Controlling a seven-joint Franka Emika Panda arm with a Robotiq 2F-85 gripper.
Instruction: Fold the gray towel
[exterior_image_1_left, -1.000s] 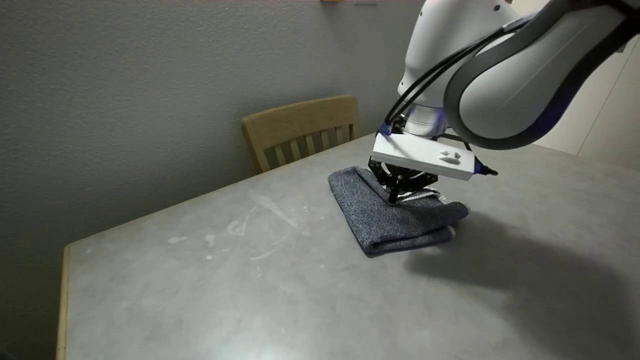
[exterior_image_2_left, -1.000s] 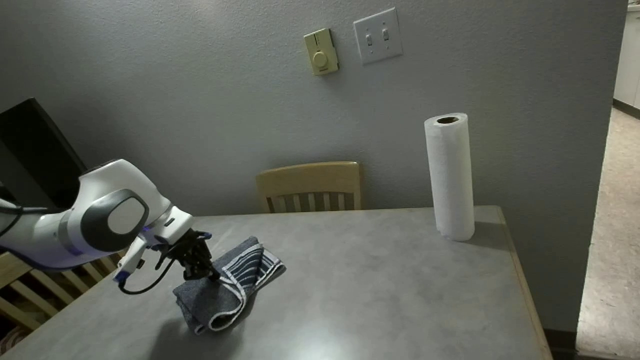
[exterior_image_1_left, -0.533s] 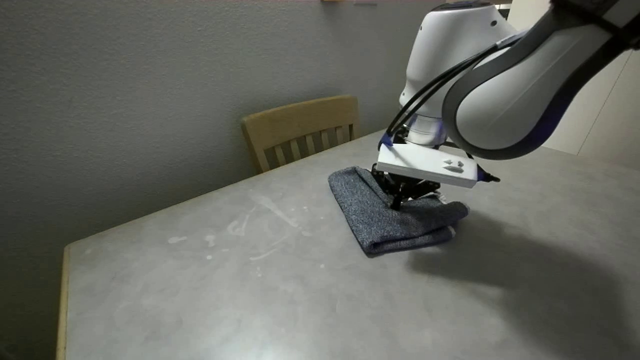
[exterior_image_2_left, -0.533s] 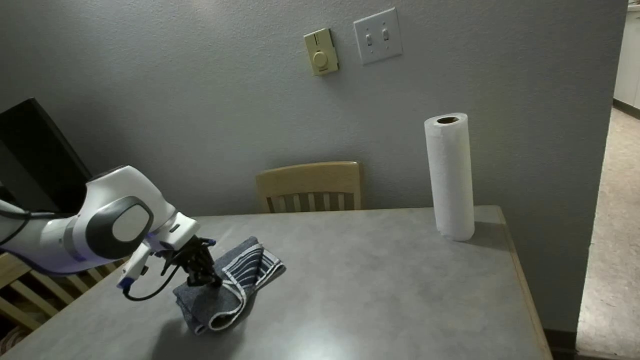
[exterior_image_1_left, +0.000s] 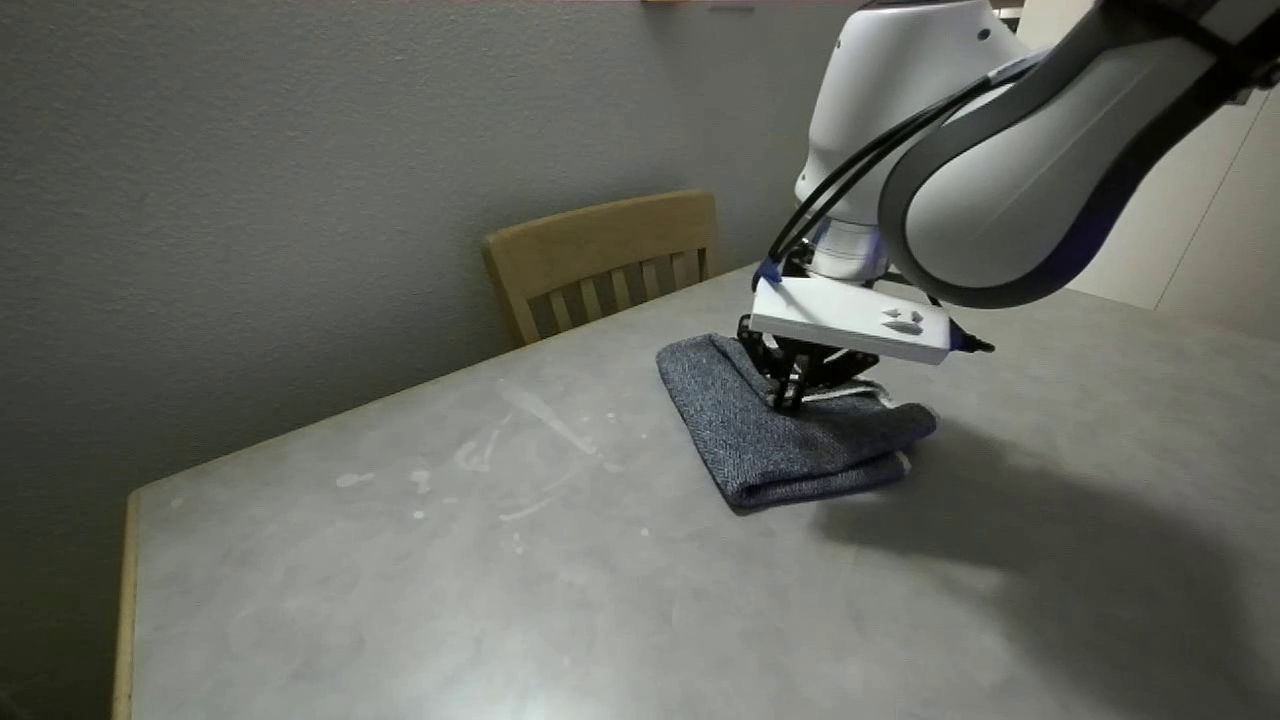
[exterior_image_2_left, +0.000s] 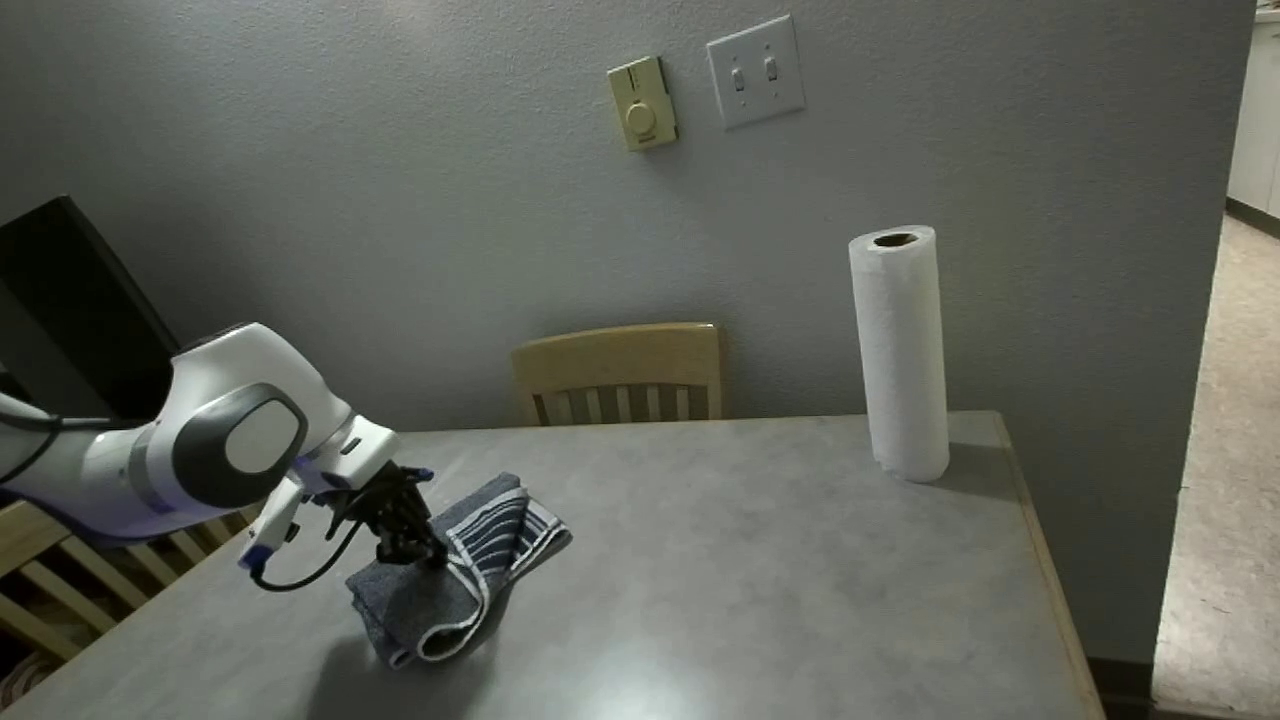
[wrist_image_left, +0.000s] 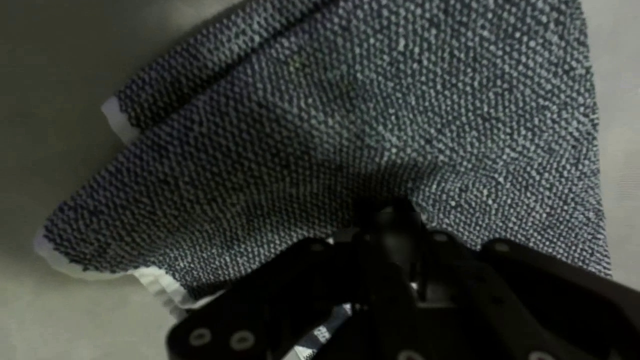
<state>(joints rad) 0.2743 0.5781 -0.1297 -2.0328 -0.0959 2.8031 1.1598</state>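
Towel (exterior_image_1_left: 745, 430) looks mostly folded, a layered bundle lying on the surface (exterior_image_1_left: 420, 600), striped end (exterior_image_2_left: 495, 528) poking out, edges uneven, so some squaring-up seems left! Fingers (wrist_image_left: 375, 267) sit close together, down at its top layer; whether they're pinching any of it, can't tell.

Upright paper roll (exterior_image_2_left: 900, 355), wooden chair (exterior_image_2_left: 620, 358)

The arm (exterior_image_1_left: 1030, 190) was bent, and the gripper (exterior_image_1_left: 788, 405) was pointed downward; its fingers (wrist_image_left: 378, 267) were set close together, though whether any gap was left could not be made out.
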